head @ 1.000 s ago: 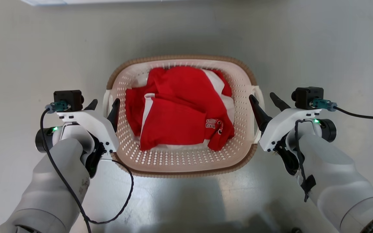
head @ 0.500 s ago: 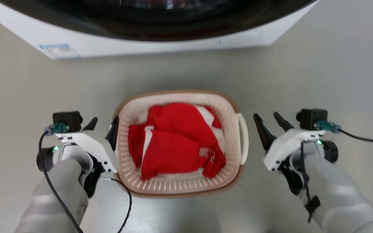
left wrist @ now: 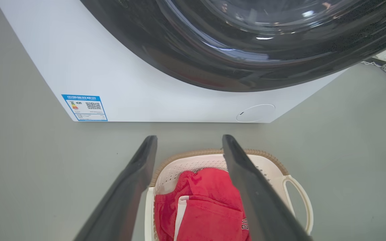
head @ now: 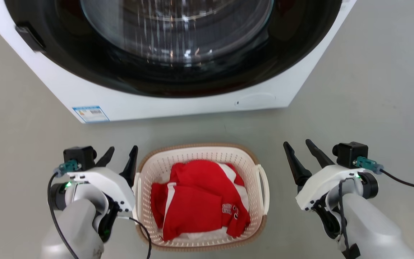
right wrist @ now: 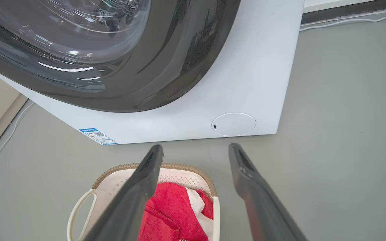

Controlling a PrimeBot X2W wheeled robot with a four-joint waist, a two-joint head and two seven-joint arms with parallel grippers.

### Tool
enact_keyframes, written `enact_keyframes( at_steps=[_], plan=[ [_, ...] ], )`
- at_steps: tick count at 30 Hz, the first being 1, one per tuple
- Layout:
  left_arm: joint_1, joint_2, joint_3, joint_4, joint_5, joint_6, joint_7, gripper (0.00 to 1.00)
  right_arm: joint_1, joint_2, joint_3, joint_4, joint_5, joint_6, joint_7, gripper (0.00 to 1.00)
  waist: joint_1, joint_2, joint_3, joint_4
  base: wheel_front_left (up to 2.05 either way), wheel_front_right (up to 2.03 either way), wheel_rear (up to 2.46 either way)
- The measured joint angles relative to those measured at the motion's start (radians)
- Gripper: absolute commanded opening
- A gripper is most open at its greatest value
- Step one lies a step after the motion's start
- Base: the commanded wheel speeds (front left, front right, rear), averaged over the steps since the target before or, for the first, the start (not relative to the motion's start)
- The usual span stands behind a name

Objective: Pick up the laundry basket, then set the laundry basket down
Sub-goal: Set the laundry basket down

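Laundry basket [head: 196,155] sits on floor [head: 372,90] between both grippers, red garment [head: 196,205] inside. Left gripper [head: 122,149]: fingers spread, empty, just beside the rim. Right gripper [head: 297,143]: spread, empty, apart from handle. Washing machine [head: 178,104] ahead of fingertips.

A laundry area: a white front-loading washing machine [head: 192,106], a laundry basket [head: 192,157] holding red clothes [head: 196,208], bare grey floor [head: 372,90].

The cream-white perforated plastic laundry basket [head: 192,158], rounded-rectangular with a tan woven-look rim and two white loop handles, stands upright on the grey floor [head: 354,90] before me (crumpled red-and-white garment [head: 199,205] inside), near the white washing machine [head: 178,104].
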Motion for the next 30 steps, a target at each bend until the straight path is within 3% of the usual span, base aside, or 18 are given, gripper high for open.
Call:
enact_keyframes(
  at_steps=[21, 30],
  plan=[
    [0.232, -0.031, 0.219, -0.297, 0.187, 0.0, 0.0, 1.0, 0.249, 0.025, -0.302, -0.372, -0.257, 0.0, 0.0, 1.0, 0.0, 0.0, -0.203, 0.019, 0.0, 0.0, 0.0],
    [0.343, -0.063, 0.288, -0.434, 0.245, 0.0, 0.0, 1.0, 0.363, 0.052, -0.378, -0.51, -0.325, 0.0, -0.001, 1.0, 0.0, 0.0, -0.267, 0.027, 0.0, 0.0, 0.0]
  ],
)
